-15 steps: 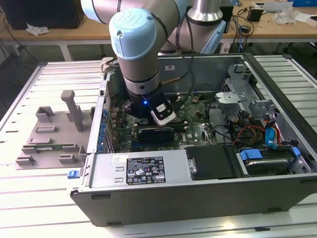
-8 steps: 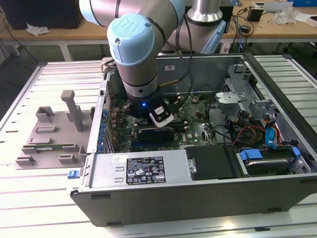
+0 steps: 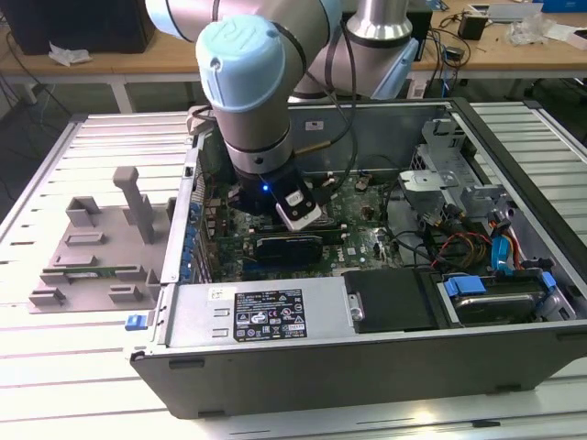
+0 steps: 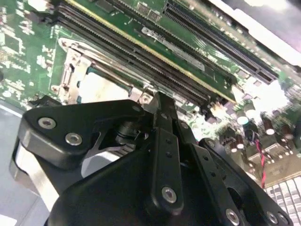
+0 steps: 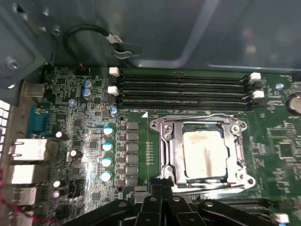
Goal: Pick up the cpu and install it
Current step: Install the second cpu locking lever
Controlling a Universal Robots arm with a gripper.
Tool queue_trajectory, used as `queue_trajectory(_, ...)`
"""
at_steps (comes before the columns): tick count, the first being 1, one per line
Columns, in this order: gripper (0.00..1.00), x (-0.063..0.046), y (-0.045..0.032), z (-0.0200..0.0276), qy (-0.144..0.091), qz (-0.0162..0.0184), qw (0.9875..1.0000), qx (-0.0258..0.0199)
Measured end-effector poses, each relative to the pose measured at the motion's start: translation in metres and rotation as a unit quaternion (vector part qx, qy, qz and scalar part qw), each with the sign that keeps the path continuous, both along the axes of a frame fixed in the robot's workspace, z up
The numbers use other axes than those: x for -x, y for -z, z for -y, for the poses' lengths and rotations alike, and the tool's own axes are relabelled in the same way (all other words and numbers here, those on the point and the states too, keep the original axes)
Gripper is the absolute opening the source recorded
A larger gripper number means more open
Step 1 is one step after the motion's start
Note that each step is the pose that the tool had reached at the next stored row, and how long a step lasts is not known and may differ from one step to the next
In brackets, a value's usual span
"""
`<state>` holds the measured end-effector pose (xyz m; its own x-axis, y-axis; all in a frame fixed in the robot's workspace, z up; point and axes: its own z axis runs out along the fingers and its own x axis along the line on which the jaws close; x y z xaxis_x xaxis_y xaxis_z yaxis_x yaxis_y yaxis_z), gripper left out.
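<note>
cpu [image 5: 203, 153] seated in the socket frame [image 5: 165, 146]; gripper [image 4: 160, 101] just beside it, fingers together, empty

Exterior view looked down from above and off to one side at the open computer case [image 3: 367, 302] on the slatted table [image 3: 55, 367] — only lower arm [image 3: 248, 82] visible, mid distance. Both wrist views sat close over the motherboard [image 5: 75, 94] — first looked nearly straight down, second slanted low past the gripper [image 4: 160, 101]. Both shared the socket [image 5: 202, 150] and memory slots [image 5: 183, 89].
</note>
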<state>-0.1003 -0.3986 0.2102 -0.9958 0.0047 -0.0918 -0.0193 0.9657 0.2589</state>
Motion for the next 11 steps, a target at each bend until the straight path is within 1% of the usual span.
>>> queue_trajectory(1,0.11,0.000,-0.0054,-0.0002,0.000,0.0000,1.0000,0.0065)
queue_trajectory(3,0.11,0.000,-0.0113,-0.0005,0.000,0.0000,0.9999,0.0151)
queue_trajectory(4,0.11,0.000,-0.0167,-0.0007,0.000,-0.0001,0.9997,0.0246)
queue_trajectory(5,0.11,0.000,-0.0193,-0.0008,0.000,0.0000,0.9996,0.0289)
queue_trajectory(6,0.11,0.000,-0.0202,-0.0009,0.000,0.0000,0.9995,0.0330)
queue_trajectory(7,0.11,-0.002,-0.0203,-0.0011,0.000,-0.0001,0.9993,0.0361)
queue_trajectory(10,0.11,-0.024,-0.0202,-0.0019,0.000,-0.0039,0.9993,0.0378)
queue_trajectory(11,0.11,-0.028,-0.0201,-0.0027,0.000,-0.0046,0.9992,0.0385)
